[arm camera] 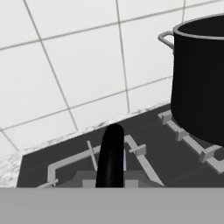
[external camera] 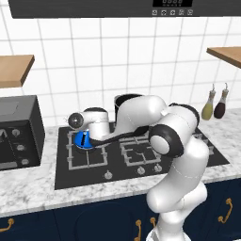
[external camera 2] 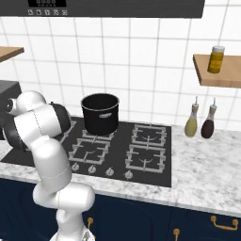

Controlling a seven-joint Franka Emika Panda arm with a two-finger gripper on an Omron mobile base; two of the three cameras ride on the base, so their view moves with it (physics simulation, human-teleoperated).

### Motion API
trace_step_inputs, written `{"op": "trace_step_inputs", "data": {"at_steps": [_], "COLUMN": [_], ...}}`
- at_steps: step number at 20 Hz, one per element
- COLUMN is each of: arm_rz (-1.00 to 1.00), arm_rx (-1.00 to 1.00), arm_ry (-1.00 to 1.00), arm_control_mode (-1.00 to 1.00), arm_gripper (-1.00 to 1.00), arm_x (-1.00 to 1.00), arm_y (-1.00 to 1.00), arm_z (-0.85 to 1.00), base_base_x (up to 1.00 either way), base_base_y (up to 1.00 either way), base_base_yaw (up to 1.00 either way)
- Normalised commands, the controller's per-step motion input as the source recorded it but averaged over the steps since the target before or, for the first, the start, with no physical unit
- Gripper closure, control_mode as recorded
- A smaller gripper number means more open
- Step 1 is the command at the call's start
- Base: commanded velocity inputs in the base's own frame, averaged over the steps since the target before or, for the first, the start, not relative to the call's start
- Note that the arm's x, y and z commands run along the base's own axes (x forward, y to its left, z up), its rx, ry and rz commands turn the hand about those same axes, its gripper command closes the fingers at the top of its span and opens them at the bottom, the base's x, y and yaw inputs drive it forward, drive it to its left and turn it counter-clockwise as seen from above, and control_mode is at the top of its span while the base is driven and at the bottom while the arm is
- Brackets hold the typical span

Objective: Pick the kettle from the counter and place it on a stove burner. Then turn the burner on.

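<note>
The small blue kettle (external camera: pixel 81 142) is at the back of the wide grey grate of the left stove burner (external camera: pixel 89 159). I cannot tell whether it rests on the grate or hangs just above it. My gripper (external camera: pixel 85 135) reaches forward to it, shut on the kettle's thin black handle. In the hand view that arched handle (arm camera: pixel 110 153) rises at the bottom centre, with a sliver of blue beside it and the burner's grate bars (arm camera: pixel 65 165) around it. The speckled counter (external camera: pixel 28 190) runs in front of the stove and to both sides.
A tall black stockpot (external camera: pixel 126 102) (arm camera: pixel 201 78) stands on the rear burner just right of the kettle. A dark oven box (external camera: pixel 19 132) sits to the left. Stove knobs (external camera: pixel 108 175) line the front edge. Two bottles (external camera: pixel 214 104) stand at the far right.
</note>
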Motion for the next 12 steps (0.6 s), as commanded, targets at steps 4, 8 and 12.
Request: {"op": "trace_step_inputs", "data": {"at_steps": [4,8,12], "arm_rz": [0.00,0.00,-0.02], "arm_rx": [-0.04,-0.03,-0.01], "arm_ry": [0.00,0.00,0.00], "arm_control_mode": [-1.00,-1.00,-1.00], "arm_gripper": [1.00,1.00,1.00], "arm_x": [0.01,0.10,0.19], "arm_y": [-0.08,-0.01,0.04], "arm_z": [0.00,0.00,0.00], "base_base_x": [0.00,0.00,0.00], "base_base_y": [0.00,0.00,0.00], "base_base_yaw": [0.00,0.00,0.00]}}
